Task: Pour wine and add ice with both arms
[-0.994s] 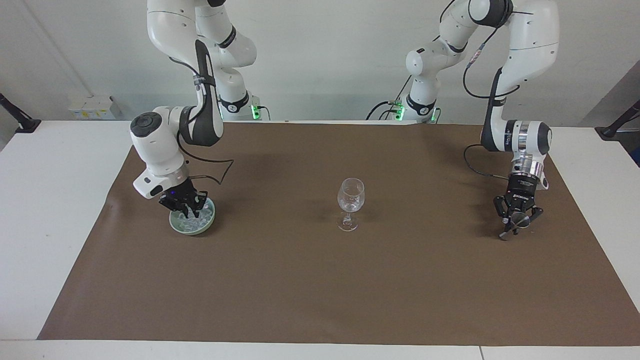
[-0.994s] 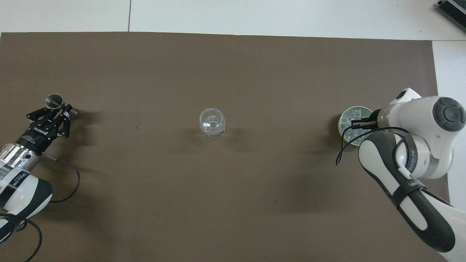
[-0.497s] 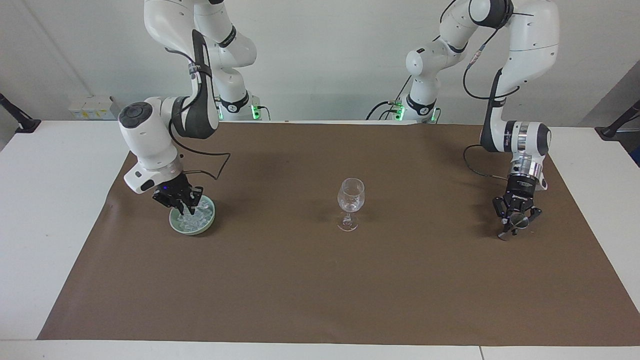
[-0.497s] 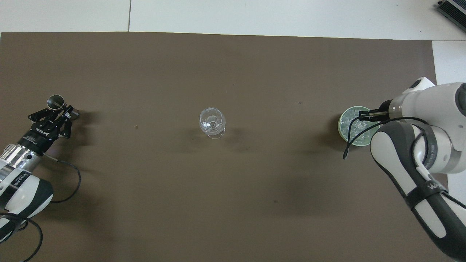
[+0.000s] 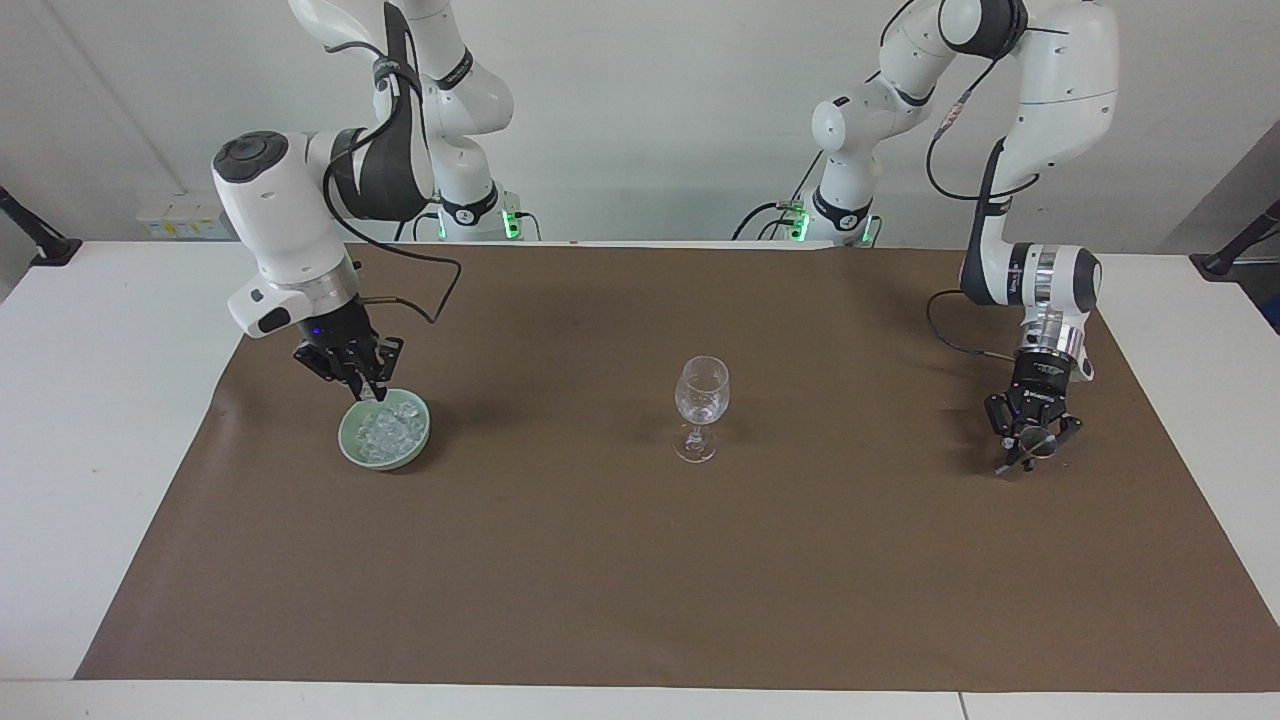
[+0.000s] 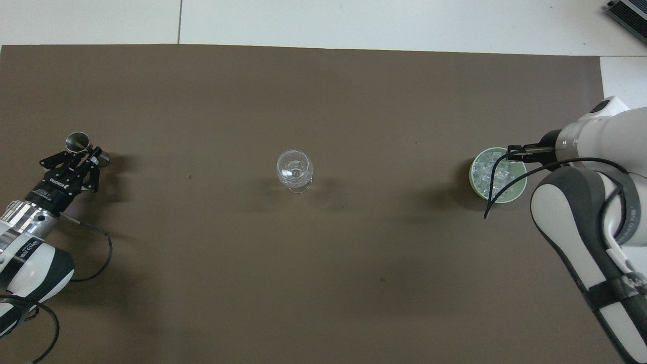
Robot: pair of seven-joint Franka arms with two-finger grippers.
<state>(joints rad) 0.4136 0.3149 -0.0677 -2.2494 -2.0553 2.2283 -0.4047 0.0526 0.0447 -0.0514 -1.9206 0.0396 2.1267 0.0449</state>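
Two hands partly closed: one over the ice bowl, one on a metal cup

The right hand (image 5: 372,392), fingers slightly apart, hangs just over the ice (image 5: 388,430) in the pale green bowl (image 5: 352,447) at the right arm's end of the desk (image 5: 90,400); whether it pinches a chunk, I cannot tell. The left hand (image 5: 1030,452) pinches a small metal cup (image 6: 77,141) at the left arm's end. A stemmed glass (image 5: 701,405) stands between them. Some writing on the left hand is readable.

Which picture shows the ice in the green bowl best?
The facing view. There the ice lies heaped in plain sight in the green bowl, with the right claw just above its rim. In the overhead view a black cable and the claw cross part of the ice.
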